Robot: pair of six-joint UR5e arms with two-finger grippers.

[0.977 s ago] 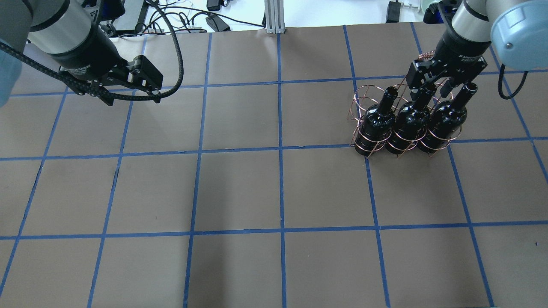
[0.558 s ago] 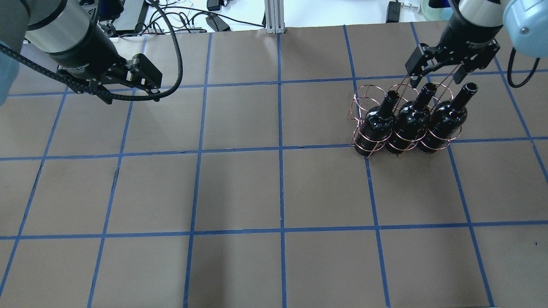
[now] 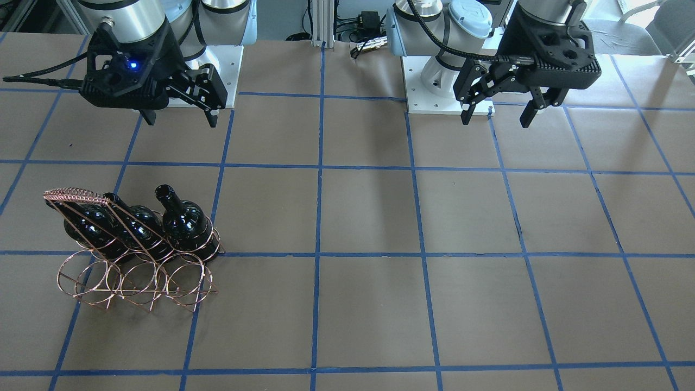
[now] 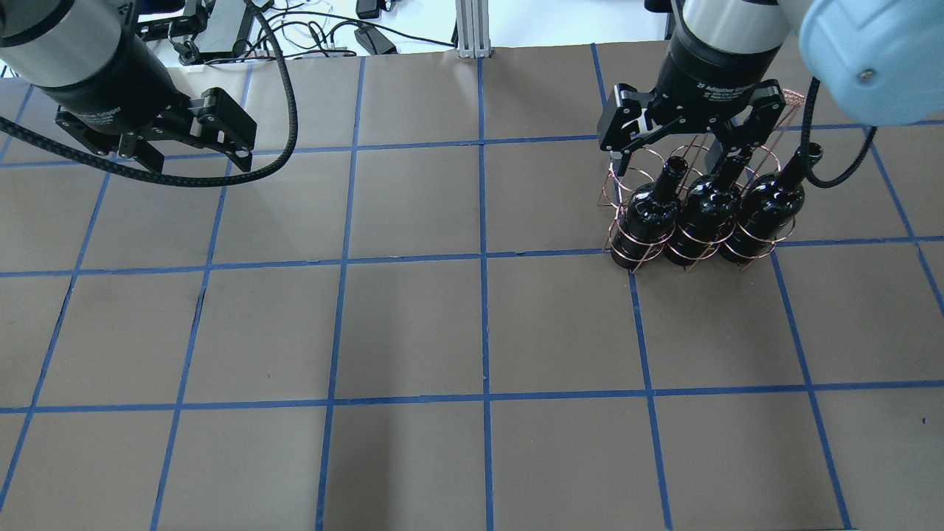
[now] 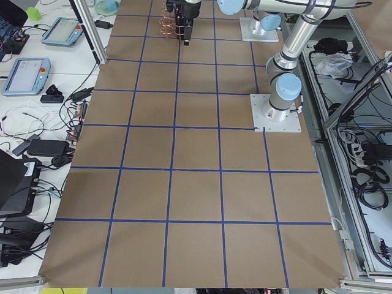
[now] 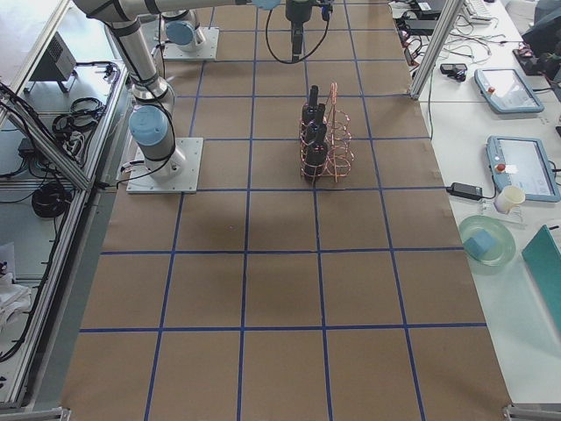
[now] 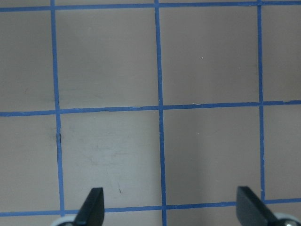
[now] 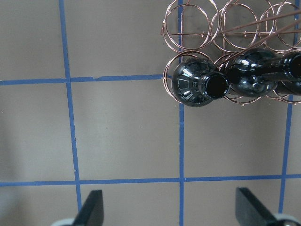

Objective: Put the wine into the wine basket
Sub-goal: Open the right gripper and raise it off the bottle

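Over on the left, my left fingers [image 4: 236,133] hang spread wide above bare desk [image 4: 413,324], gripping nothing, with no bottle beneath them. Moving across, my right fingers [image 4: 613,144] are likewise wide apart and empty, raised above the wine basket [image 3: 73,194]. Below and ahead of those fingers the wine [image 4: 653,210] stands upright in a ring, with 2 more bottles [image 4: 759,210] just beside it, all 3 in 1 row. I judge placement done and the step in hand a retreat. Next I'd want the right arm drawn up and back, keeping both fingers off the bottle necks and the basket's wire.
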